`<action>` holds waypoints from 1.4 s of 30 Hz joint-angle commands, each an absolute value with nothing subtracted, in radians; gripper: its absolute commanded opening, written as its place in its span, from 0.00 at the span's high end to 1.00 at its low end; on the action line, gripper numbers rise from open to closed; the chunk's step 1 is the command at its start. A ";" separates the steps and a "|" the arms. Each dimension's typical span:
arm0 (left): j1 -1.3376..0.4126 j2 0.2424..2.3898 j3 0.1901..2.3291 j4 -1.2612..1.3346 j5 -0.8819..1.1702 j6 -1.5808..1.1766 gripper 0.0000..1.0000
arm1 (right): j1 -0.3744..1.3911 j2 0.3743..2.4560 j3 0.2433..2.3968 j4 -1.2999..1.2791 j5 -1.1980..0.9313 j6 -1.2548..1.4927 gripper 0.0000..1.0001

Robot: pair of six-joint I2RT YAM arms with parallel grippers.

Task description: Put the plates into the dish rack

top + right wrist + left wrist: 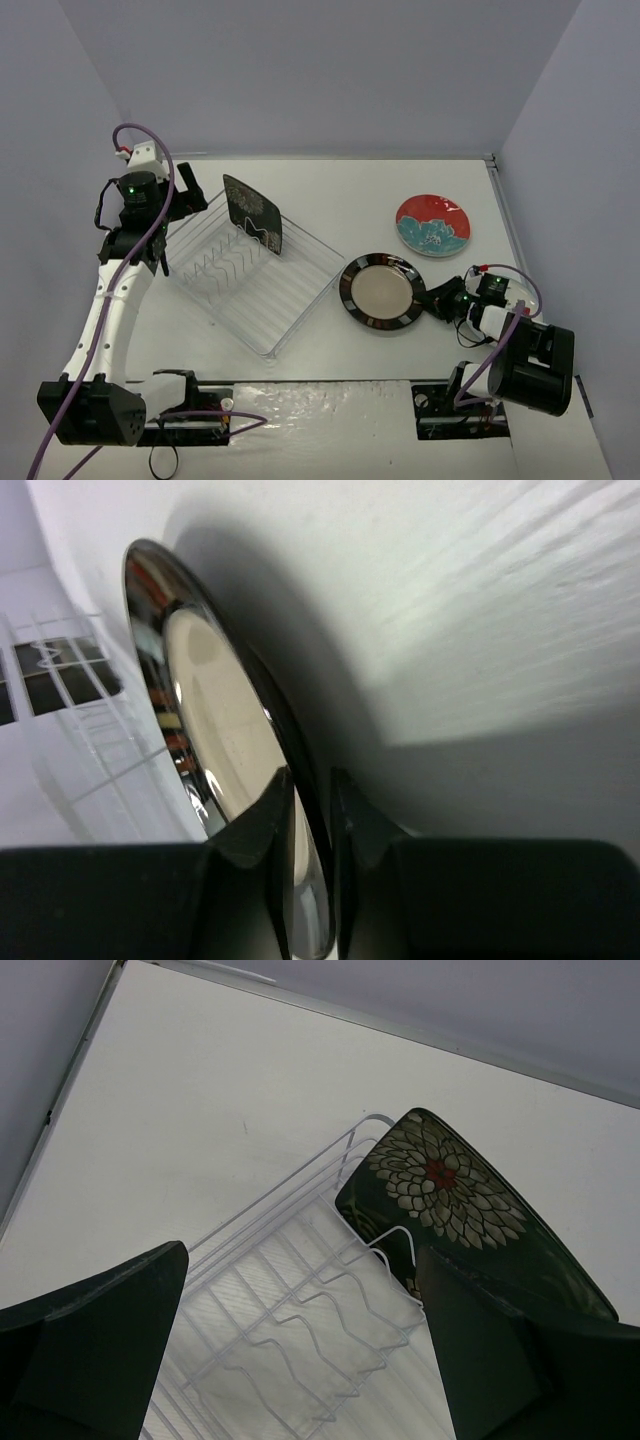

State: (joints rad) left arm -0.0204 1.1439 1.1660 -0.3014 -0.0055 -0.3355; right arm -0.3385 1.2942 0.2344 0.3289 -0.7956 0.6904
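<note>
Rim of the beige striped plate sits pinched between the nearly closed fingers of the right pincer. Left pincer hangs spread wide, holding nothing, above the dish rack. The black floral plate stands upright in the rack, just beyond the left pincer's right finger.

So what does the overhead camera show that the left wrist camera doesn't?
Only overhead: the red-and-teal floral plate lying flat, and the striped-rim beige plate with the right claw at its edge. Only the left wrist: the black square floral plate with its red-centred flower close up, framed by the open left claw. Both: that plate standing in the wire dish rack.
</note>
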 commanded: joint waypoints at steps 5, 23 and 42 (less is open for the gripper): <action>-0.020 1.110 1.187 -0.239 -0.038 -0.344 0.03 | -0.330 1.320 0.213 0.162 -0.645 0.644 1.00; -0.012 1.098 1.199 -0.243 -0.038 -0.335 0.03 | -0.341 0.729 0.313 0.273 -0.734 0.848 1.00; -0.012 1.100 1.231 -0.232 -0.009 -0.335 0.03 | -0.336 0.680 0.727 0.270 -0.428 0.769 1.00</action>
